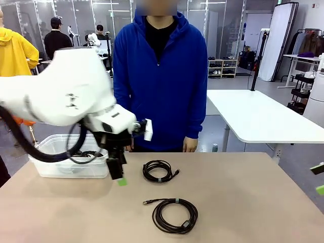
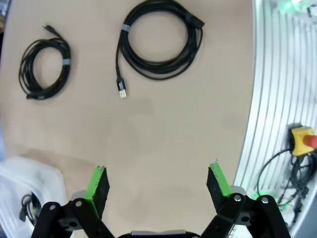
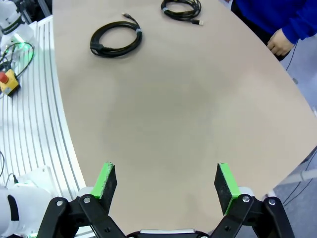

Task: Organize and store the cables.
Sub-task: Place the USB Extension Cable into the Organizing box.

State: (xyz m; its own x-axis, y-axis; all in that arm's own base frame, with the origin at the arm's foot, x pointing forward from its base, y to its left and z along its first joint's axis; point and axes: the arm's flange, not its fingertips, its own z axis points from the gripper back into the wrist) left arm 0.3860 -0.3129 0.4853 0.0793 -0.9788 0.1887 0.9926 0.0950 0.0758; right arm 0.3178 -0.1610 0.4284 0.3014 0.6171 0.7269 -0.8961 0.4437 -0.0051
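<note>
On the tan table, a smaller coil and a larger coil of black cable lie unstored outside the clear plastic bin, where at least one cable already sits. The left gripper hangs beside the bin, pointing down, its fingers spread and empty. The right gripper hovers over bare tabletop, likewise spread wide and holding nothing.

bin partly behind left arm, right fingers cropped at edge

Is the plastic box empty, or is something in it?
Not empty. A black cable lies inside the box; you can see it through the clear wall.
</note>
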